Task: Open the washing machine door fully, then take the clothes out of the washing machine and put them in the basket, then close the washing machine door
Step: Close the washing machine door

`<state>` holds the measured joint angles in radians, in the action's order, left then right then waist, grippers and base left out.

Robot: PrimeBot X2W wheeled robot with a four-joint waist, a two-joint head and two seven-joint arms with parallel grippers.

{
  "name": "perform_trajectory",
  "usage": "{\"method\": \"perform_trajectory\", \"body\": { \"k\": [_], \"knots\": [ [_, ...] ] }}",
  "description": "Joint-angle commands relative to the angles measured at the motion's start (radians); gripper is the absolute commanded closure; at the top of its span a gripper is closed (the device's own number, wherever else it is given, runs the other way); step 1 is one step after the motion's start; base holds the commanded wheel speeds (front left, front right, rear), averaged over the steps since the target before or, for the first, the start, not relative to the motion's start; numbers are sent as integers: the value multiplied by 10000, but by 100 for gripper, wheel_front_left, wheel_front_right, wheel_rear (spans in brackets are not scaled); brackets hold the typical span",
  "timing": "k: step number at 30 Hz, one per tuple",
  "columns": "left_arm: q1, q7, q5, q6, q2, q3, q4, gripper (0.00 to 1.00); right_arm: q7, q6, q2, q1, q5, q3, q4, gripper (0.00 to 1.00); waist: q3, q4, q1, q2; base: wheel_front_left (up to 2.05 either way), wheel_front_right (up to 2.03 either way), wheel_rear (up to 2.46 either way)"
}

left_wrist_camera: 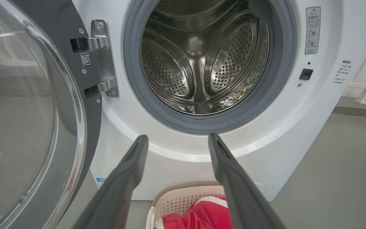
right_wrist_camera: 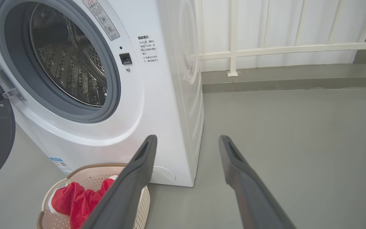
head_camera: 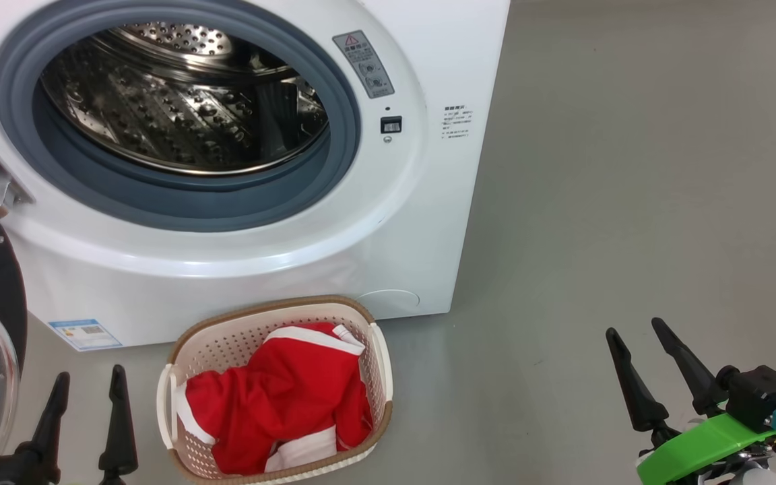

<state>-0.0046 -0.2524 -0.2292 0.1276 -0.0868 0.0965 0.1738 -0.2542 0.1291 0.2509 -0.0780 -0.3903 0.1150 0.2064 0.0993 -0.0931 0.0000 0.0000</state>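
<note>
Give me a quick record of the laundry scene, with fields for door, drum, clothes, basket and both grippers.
door: open wide, on the left
drum: no clothes visible inside
clothes: red, piled in the basket
basket: on the floor before the washing machine
left gripper: open, holding nothing
right gripper: open, holding nothing

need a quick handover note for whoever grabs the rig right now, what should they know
Left tool: open, empty, low beside the basket.
Right tool: open, empty, off to the right of the washing machine.
Washing machine door: stands wide open on its left hinge.
Drum: looks empty.
Clothes: red, piled in the basket in front of the washing machine.
Done: door opened, clothes in the basket.
Left: close the door.
</note>
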Motion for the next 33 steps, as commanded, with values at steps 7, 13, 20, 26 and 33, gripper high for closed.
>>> {"method": "perform_trajectory", "body": {
  "k": [7,13,20,26,33],
  "knots": [
    [-199,-93,149,31,-138,317,-296,0,-76,16,101,-14,-71,165,-249,0,-19,-13,0,0,-87,87,0],
    [-191,-93,126,31,-109,264,-307,0,-76,16,112,8,-81,149,-264,0,-27,-17,0,0,-150,150,0],
    [-176,-93,59,31,-131,194,-461,0,-76,16,89,11,-89,134,-271,0,17,-2,0,0,-91,91,0],
    [-170,-93,83,31,-126,211,-440,0,-76,16,83,13,-86,121,-255,0,11,8,0,0,-11,11,0],
    [-194,-93,89,31,-102,178,-343,0,-76,16,106,29,-82,113,-269,0,-6,58,0,0,0,0,0]
  ]
}}
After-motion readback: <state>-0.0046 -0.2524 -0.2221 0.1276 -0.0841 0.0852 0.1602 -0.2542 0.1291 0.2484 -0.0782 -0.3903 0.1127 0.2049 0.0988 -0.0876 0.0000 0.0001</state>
